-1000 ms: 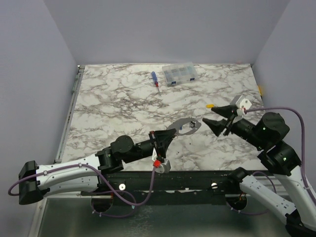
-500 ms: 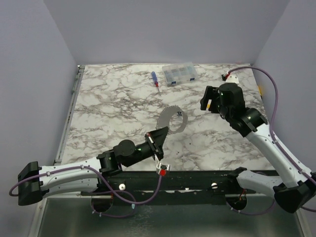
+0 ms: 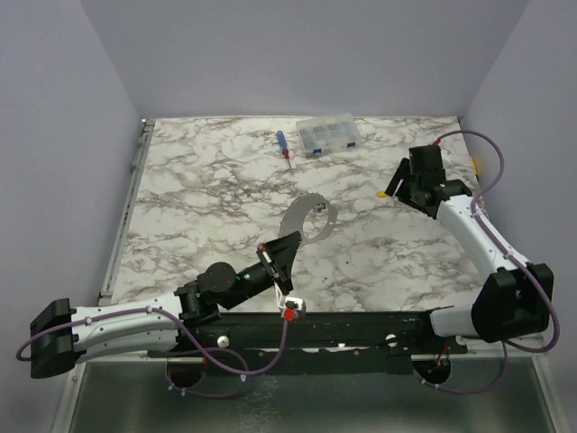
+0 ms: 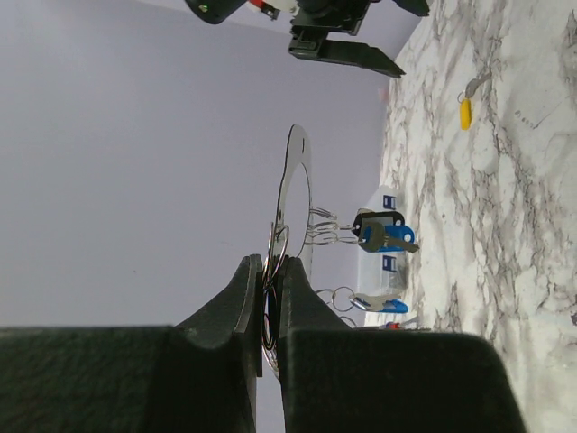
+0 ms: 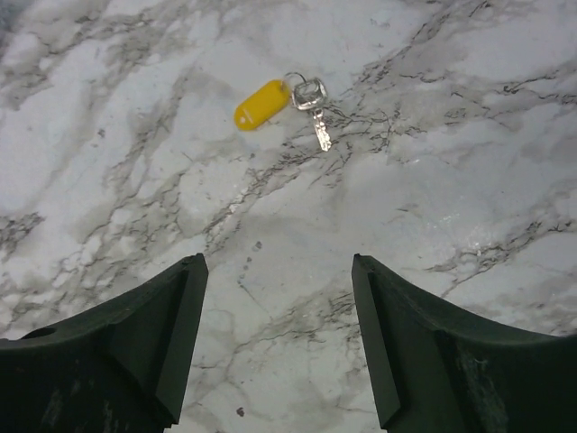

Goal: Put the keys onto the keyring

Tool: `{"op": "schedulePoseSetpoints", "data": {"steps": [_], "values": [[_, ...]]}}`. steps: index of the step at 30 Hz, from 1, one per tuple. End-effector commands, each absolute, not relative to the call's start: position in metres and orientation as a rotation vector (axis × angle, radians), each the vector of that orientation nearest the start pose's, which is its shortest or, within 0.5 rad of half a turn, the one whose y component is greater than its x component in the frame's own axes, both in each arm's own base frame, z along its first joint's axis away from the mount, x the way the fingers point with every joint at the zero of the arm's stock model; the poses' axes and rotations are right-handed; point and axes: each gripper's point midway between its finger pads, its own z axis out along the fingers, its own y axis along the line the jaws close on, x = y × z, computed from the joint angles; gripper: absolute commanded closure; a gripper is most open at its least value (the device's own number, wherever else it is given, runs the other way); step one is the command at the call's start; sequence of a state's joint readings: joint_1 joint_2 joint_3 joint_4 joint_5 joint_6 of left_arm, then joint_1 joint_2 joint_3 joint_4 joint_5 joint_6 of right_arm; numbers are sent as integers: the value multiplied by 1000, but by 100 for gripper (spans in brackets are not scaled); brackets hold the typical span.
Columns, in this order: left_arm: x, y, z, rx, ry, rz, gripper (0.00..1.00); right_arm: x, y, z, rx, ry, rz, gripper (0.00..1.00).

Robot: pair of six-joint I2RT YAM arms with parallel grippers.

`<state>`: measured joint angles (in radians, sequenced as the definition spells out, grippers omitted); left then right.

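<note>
A: Left wrist: why clamp left gripper [image 4: 268, 271] tight on keyring [image 4: 287, 180], aloft?
B: Likely presents it for threading; poises right gripper [image 5: 277, 271] wide, empty, near yellow key [image 5: 261, 105] on table [image 5: 469, 180].

The keyring [image 3: 306, 219], a large grey hoop, is hovering roughly level above the middle of the surface [image 3: 207, 180], its near rim pinched in the left tool [image 4: 269, 271]. Blue and black-headed keys [image 4: 382, 233] are dangling beneath it. A yellow-headed key [image 5: 270, 104] is lying flat at the far right.
</note>
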<state>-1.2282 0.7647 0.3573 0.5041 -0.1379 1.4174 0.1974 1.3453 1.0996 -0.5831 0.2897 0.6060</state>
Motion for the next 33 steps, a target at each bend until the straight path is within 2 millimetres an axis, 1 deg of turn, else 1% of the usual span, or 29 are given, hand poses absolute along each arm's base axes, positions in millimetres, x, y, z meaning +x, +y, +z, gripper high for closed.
{"op": "schedulePoseSetpoints", "data": {"steps": [1,3,5,6,7,10,13,15,16,19,20,22,24,26,28,30,33], "values": [[168,-270,293,1261,491,225,100,372,40,137,423,2306,93,28],[170,-269,289,1266,501,233,100,380,33,135,342,2304,47,38],[169,-269,285,1272,503,225,100,389,25,134,268,2297,-19,42],[168,-269,284,1273,502,222,100,394,23,132,228,2299,-39,43],[168,-269,283,1275,505,220,100,400,21,130,185,2298,-57,43],[168,-269,281,1275,509,211,100,414,18,113,92,2353,-96,43],[167,-269,280,1271,513,195,100,426,16,88,0,2429,-80,41],[166,-269,280,1269,513,184,100,433,13,72,-8,2467,-56,40],[165,-270,280,1269,511,180,100,436,15,68,-11,2475,-9,40],[165,-270,280,1266,514,172,100,453,19,64,-10,2454,115,39],[165,-270,280,1265,514,173,100,458,23,64,-28,2449,149,38],[164,-270,280,1265,512,169,100,468,27,64,-49,2459,176,36],[164,-270,280,1265,510,167,100,475,29,56,-51,2481,186,34],[163,-270,280,1269,508,165,100,479,32,49,-53,2497,212,34],[163,-271,280,1270,505,160,100,479,38,40,-49,2519,256,34],[163,-270,280,1274,507,160,100,475,42,29,-45,2549,296,33],[162,-270,280,1274,506,160,100,467,44,15,-30,2587,309,31]]}}
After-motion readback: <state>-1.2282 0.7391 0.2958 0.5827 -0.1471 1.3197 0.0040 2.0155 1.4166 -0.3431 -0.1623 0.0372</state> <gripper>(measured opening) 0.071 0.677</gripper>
